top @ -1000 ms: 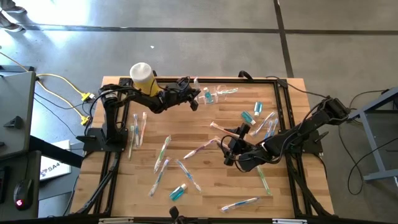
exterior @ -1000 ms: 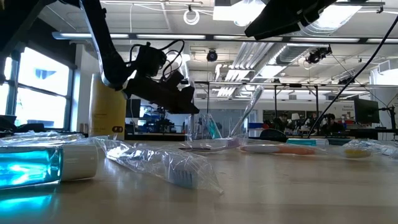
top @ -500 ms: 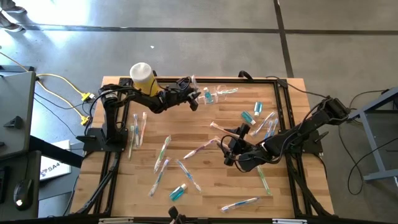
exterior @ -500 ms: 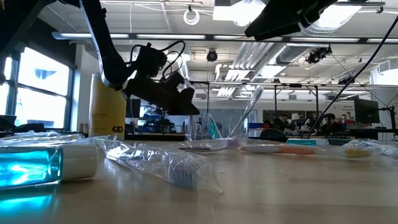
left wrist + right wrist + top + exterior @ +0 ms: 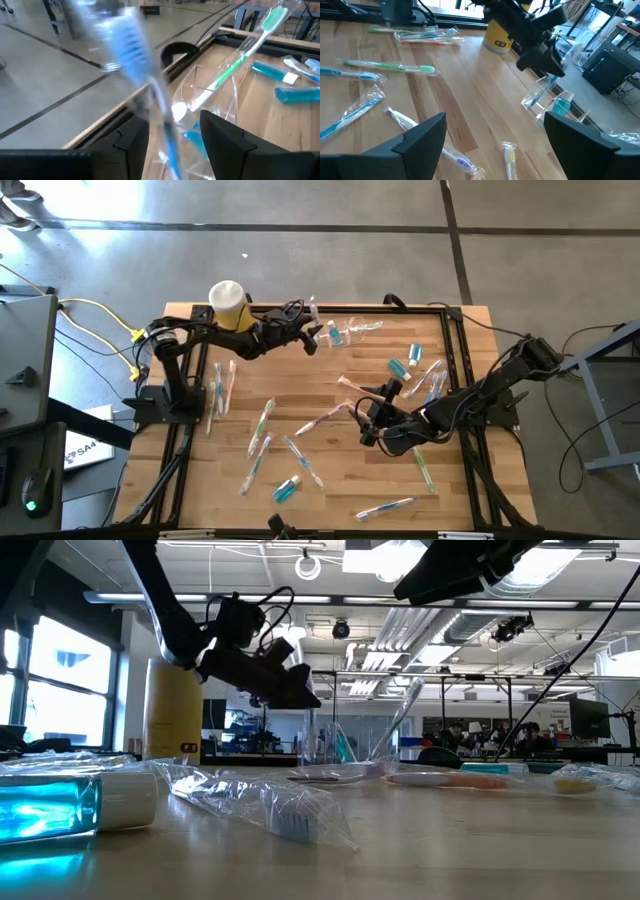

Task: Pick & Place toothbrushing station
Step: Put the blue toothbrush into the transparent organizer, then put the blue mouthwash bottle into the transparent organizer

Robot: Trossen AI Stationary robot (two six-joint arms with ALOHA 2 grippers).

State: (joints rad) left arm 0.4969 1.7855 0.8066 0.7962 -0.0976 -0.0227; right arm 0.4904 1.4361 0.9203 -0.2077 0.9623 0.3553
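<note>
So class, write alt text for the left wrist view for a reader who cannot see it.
A blurred blue toothbrush stands between the left gripper's open dark fingers, over a clear cup holding a green toothbrush. Two teal tubes lie on the wooden table beyond.

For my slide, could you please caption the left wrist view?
Left gripper above clear cup, blue-bristled toothbrush between its parted fingers.

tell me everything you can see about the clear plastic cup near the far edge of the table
The clear plastic cup is small, transparent and thin-walled. It stands near the table's far edge, right of the yellow container. A green toothbrush leans out of it, and a blue-bristled toothbrush stands in it between the left gripper's open fingers. Something teal shows inside.
</note>
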